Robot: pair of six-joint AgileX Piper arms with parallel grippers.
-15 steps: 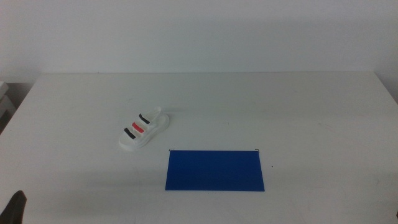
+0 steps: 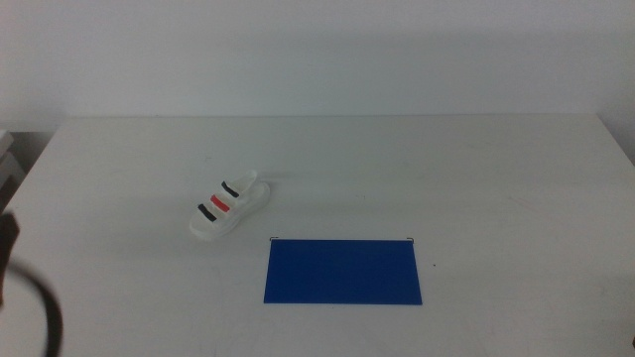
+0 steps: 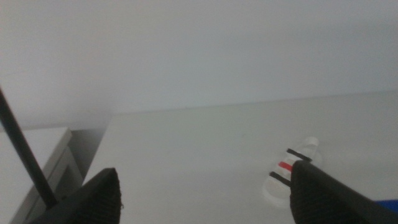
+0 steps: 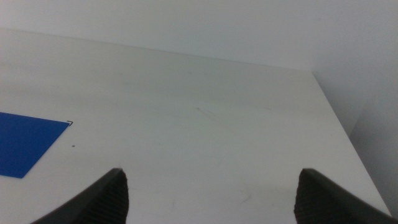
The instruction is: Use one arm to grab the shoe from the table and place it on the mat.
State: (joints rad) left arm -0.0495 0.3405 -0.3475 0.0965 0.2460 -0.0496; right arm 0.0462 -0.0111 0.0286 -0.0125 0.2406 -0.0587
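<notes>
On the white bench (image 2: 397,169), the shoe (image 2: 229,207) lies left of centre, on its sole, with its black, red and black straps facing up. It sits just up and to the left of the blue mat (image 2: 343,271), near the mat's upper-left corner but clear of it. The middle view takes in both at once, and at its left edge a dark, blurred piece of the left arm (image 2: 30,297) with its looping cable. The left wrist view adds what that one lacks: the left end effector (image 3: 208,196) with its jaws spread wide, nothing between them, the shoe (image 3: 291,174) showing past the right-hand jaw, and a grey cabinet (image 3: 37,168) off the bench's side edge. The right wrist view shows the right end effector (image 4: 211,196), jaws likewise spread and empty, looking over bare bench with only a corner of the mat (image 4: 28,143) in sight (the shoe does not appear there, and this arm does not appear in the middle view).

Half a second ago only a small dark tip showed at the lower-left corner of the middle view; now the dark shape reaches higher up that edge. Shoe and mat have not moved. Between the left arm and the shoe lies only open bench.
</notes>
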